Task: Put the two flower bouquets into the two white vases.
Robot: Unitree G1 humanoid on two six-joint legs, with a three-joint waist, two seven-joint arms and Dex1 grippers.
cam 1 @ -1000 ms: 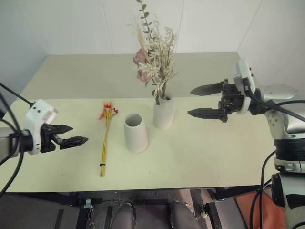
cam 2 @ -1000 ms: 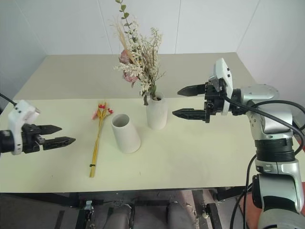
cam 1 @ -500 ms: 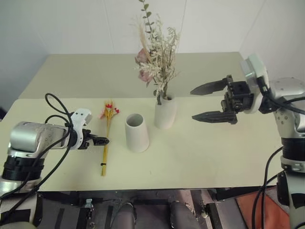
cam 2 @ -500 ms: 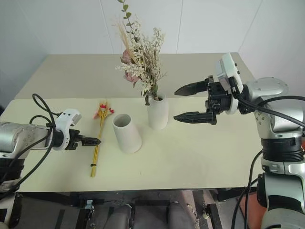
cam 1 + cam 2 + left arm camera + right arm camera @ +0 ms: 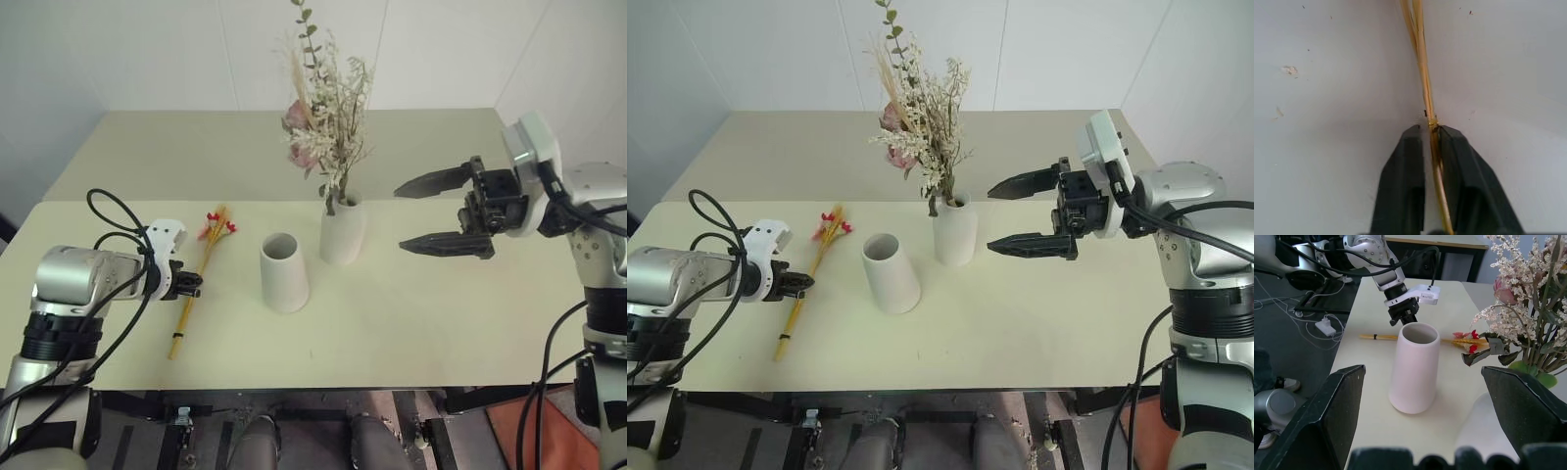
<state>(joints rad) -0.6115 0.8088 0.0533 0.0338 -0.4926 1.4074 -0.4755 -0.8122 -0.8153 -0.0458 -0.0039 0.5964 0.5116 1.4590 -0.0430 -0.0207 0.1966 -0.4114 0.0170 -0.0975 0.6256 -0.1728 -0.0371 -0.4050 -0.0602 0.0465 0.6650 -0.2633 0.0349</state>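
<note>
— What do we count on the surface [image 5: 411, 323]?

— We count two vases and two bouquets. The cone vase [image 5: 283, 272] stands empty near the middle. The bottle vase [image 5: 341, 230] is just beside it, on the far right side, and already carries the bushy bouquet [image 5: 328, 117]. The slim bouquet [image 5: 195, 285] lies flat on the surface, left of the cone vase, its red flowers toward the far side and its yellow stalks slanting toward the near edge.

— And where do the end effectors sit against these?

— We see the left end effector [image 5: 1430, 147] down at the stalks, its two black fingers [image 5: 1403, 186] pressed together with the yellow stems clamped between them, near a small tie on the bundle. The right end effector [image 5: 421, 215] hangs in the air to the right of the bottle vase, fingers spread wide, touching nothing.

— Anything we cannot make out?

— In the left wrist view the stalks run out of frame, so the flowers are cut off there. In the right wrist view the cone vase hides the middle of the slim bouquet.
</note>
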